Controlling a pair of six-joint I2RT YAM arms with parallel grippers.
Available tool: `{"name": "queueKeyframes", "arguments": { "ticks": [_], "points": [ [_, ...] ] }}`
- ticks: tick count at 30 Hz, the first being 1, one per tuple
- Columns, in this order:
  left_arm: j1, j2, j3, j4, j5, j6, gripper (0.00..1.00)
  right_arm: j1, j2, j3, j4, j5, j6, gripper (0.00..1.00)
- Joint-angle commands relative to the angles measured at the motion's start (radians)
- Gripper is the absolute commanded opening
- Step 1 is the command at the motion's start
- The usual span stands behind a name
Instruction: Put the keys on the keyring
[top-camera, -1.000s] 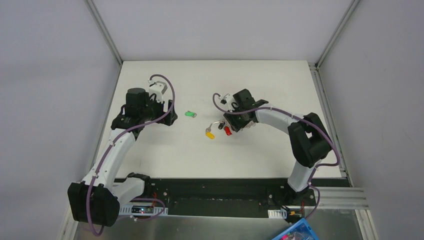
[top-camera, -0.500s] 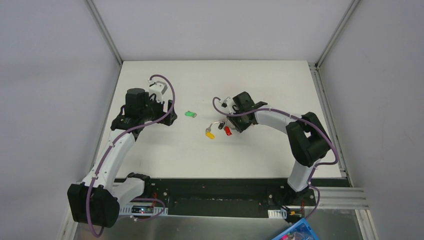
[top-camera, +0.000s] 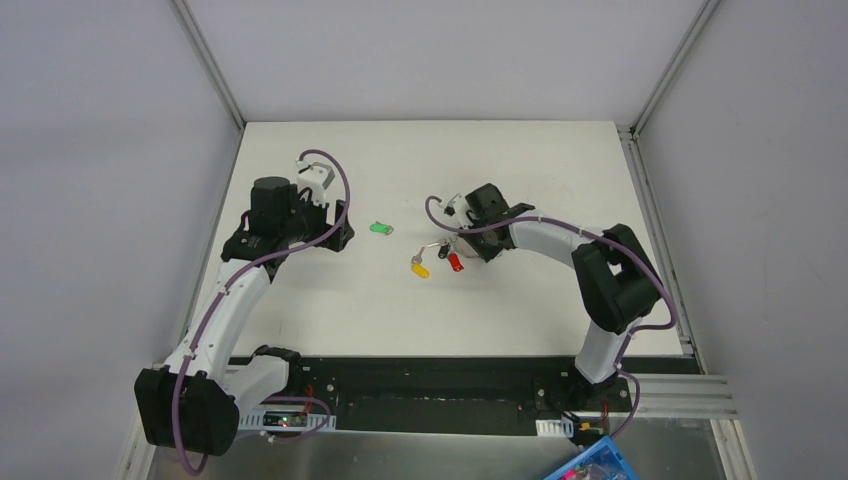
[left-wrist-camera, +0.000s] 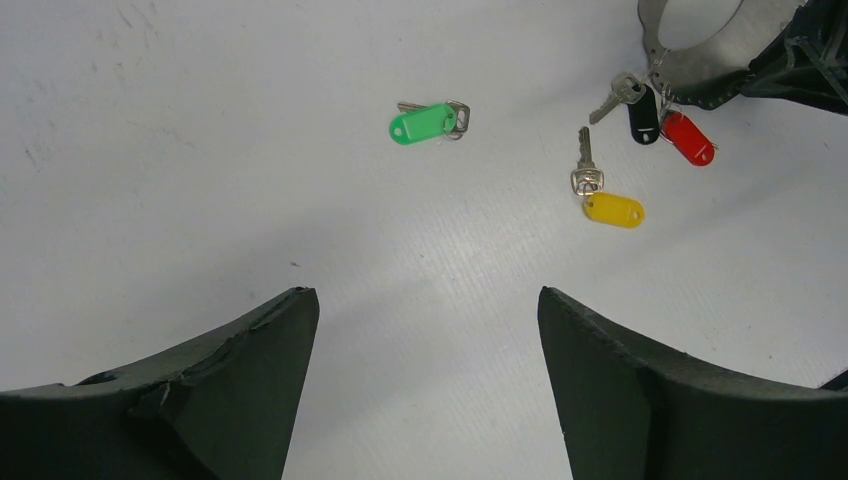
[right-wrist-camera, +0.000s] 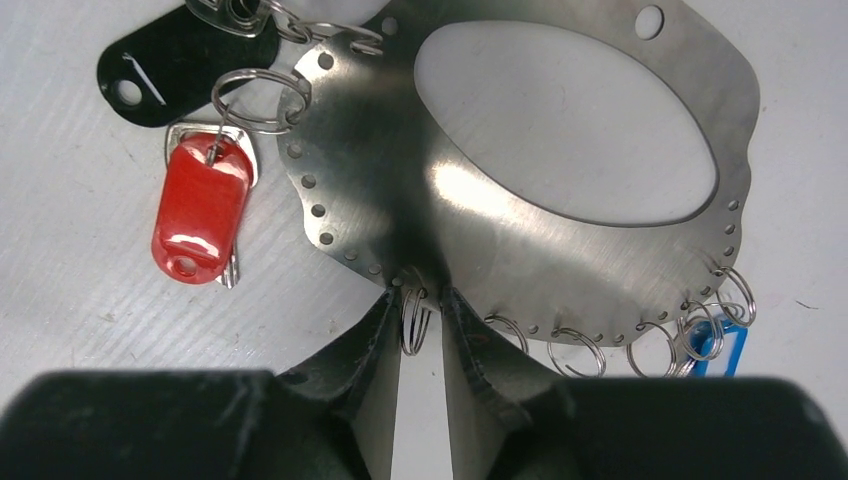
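Right wrist view: right gripper (right-wrist-camera: 420, 300) jaws flank a split ring (right-wrist-camera: 414, 322) on the rim of the keyring plate (right-wrist-camera: 400, 200), grip unclear, likely to steady it; left gripper (left-wrist-camera: 425, 296) jaws gape empty toward the green key (left-wrist-camera: 422, 123) lying apart from that plate.

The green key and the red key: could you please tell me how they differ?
The green key has a green tag, the red key a red one. The green key lies loose, apart from the metal plate; the red key lies at the plate's rim, its ring seemingly hooked through a hole there. Both are small metal keys lying flat on the table.
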Motion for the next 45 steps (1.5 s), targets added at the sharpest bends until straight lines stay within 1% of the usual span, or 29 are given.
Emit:
{"name": "queueKeyframes", "arguments": {
  "ticks": [1, 13, 22, 26, 28, 29, 33, 36, 39, 42, 45],
  "points": [
    [-0.005, -0.020, -0.001, 0.035, 0.017, 0.011, 0.83, 0.005, -0.048, 0.008, -0.033, 0.044, -0.028, 0.23],
    [-0.005, -0.017, -0.001, 0.037, 0.023, 0.010, 0.82, 0.005, -0.064, 0.006, -0.046, 0.051, -0.043, 0.23],
    [-0.005, -0.014, -0.001, 0.037, 0.026, 0.010, 0.81, 0.005, -0.059, 0.006, -0.049, 0.047, -0.046, 0.14],
    [-0.005, -0.011, -0.002, 0.038, 0.027, 0.009, 0.81, 0.004, -0.064, 0.009, -0.053, 0.045, -0.046, 0.07],
    [-0.005, -0.009, -0.001, 0.040, 0.028, 0.007, 0.81, 0.003, -0.072, 0.011, -0.054, 0.045, -0.047, 0.01],
    [-0.005, -0.007, -0.002, 0.041, 0.028, 0.007, 0.80, 0.000, -0.078, 0.012, -0.054, 0.043, -0.047, 0.00],
    [-0.005, 0.011, -0.003, 0.059, 0.046, 0.010, 0.78, -0.023, -0.118, 0.021, -0.051, 0.001, -0.044, 0.00],
    [-0.013, 0.043, 0.007, 0.070, 0.078, 0.033, 0.77, -0.052, -0.171, 0.016, -0.035, -0.082, -0.042, 0.00],
    [-0.053, 0.112, 0.058, 0.033, 0.059, 0.079, 0.79, -0.073, -0.243, 0.003, -0.024, -0.160, -0.040, 0.00],
    [-0.120, 0.207, 0.119, -0.022, 0.002, 0.105, 0.81, -0.080, -0.296, -0.026, -0.017, -0.182, -0.034, 0.00],
    [-0.186, 0.308, 0.163, -0.057, -0.006, 0.090, 0.82, -0.084, -0.322, -0.060, -0.015, -0.168, -0.018, 0.00]
  ]
}}
